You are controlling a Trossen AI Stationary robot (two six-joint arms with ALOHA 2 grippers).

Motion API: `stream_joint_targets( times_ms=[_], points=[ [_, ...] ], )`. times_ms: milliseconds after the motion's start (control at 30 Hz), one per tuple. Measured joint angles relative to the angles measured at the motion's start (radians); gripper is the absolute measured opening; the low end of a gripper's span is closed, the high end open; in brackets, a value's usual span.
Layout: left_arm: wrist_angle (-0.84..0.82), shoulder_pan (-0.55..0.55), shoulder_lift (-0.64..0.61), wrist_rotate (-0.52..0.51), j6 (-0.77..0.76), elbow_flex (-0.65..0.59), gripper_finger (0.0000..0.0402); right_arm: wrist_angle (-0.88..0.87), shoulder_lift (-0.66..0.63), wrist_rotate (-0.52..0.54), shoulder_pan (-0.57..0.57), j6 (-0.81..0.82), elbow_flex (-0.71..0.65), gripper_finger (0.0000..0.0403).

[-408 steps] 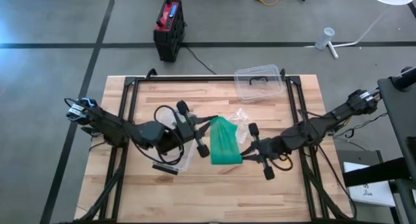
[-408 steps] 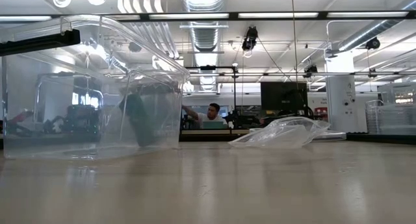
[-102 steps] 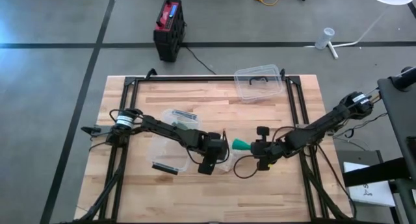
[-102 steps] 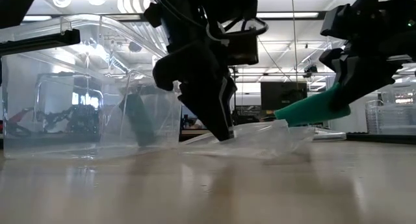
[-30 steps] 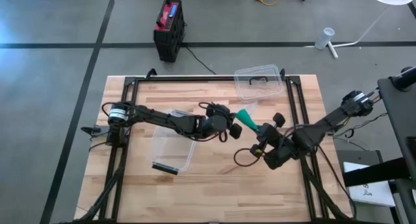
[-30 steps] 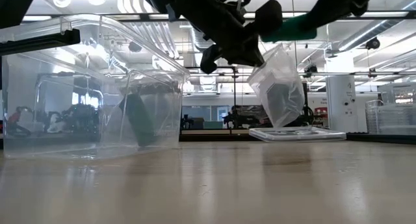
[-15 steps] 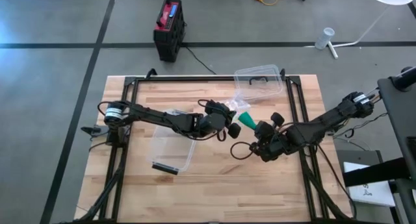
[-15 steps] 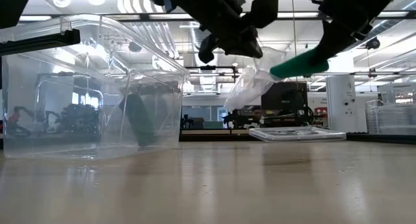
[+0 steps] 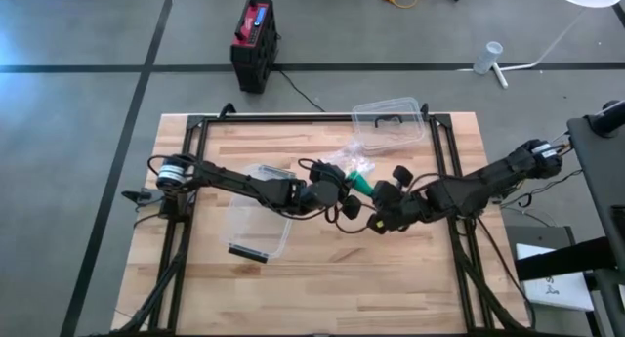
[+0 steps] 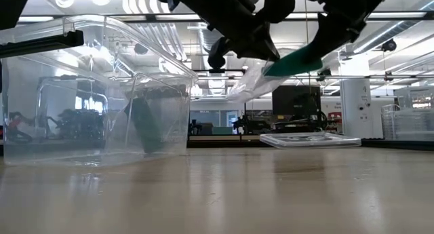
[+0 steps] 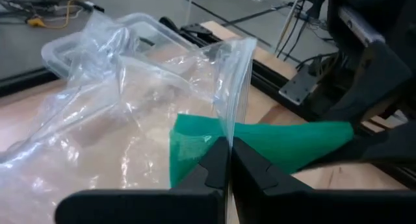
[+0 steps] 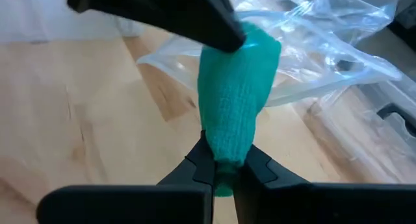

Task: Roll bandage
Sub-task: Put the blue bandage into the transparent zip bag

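- Green bandage [image 12: 234, 113]: rolled into a tight tube, held in the air above the middle of the table [image 9: 215, 288]. Its far end now pokes into the mouth of the clear plastic bag [image 11: 110, 107]; half a second ago it was just outside the mouth, beside the bag.
- Right gripper [image 12: 223, 167]: fingers clamped together on the near end of the bandage, pointing it toward the other arm. It was already near the table's centre a second ago.
- Left gripper [image 11: 225, 160]: fingers pinched together on the edge of the bag's opening, holding the bag off the table. The bag hung limp before; in the low view it now trails out behind the gripper.
- The two grippers meet just beside each other at the table's centre in the high view.
- Reading: rolling looks finished; the step in hand is bagging the roll. Only the tip is inside, most of the roll is still outside.
- Risk, as a guess: the thin bag mouth could fold shut or slip from the pinch as the roll pushes in.
- Clear tub [image 9: 262, 220] lies left of centre; a second clear container [image 9: 389, 124] sits at the far edge. Neither is touched.
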Motion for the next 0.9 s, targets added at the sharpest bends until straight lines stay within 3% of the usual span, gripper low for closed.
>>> stream_joint_targets(
  times_ms=[267,433,567,700,900],
  points=[
    [-0.037,-0.002,0.002,-0.015,-0.098,-0.013,0.0000,-0.002,0.000,-0.003,-0.062,-0.021,0.009,0.0018],
    [-0.037,-0.002,0.001,0.014,-0.035,-0.026,0.0000,-0.003,0.000,-0.055,-0.062,-0.090,0.009,0.0018],
    [0.006,-0.002,0.001,0.098,0.042,-0.027,0.0000,-0.016,0.000,-0.109,-0.068,-0.072,0.012,0.0018],
    [0.090,-0.011,0.000,0.106,0.146,-0.039,0.0000,-0.025,-0.001,-0.264,-0.092,-0.010,0.013,0.0021],
    [0.156,-0.012,0.011,0.106,0.182,-0.063,0.0000,-0.057,-0.070,-0.289,-0.092,0.040,0.013,0.0032]
  ],
)
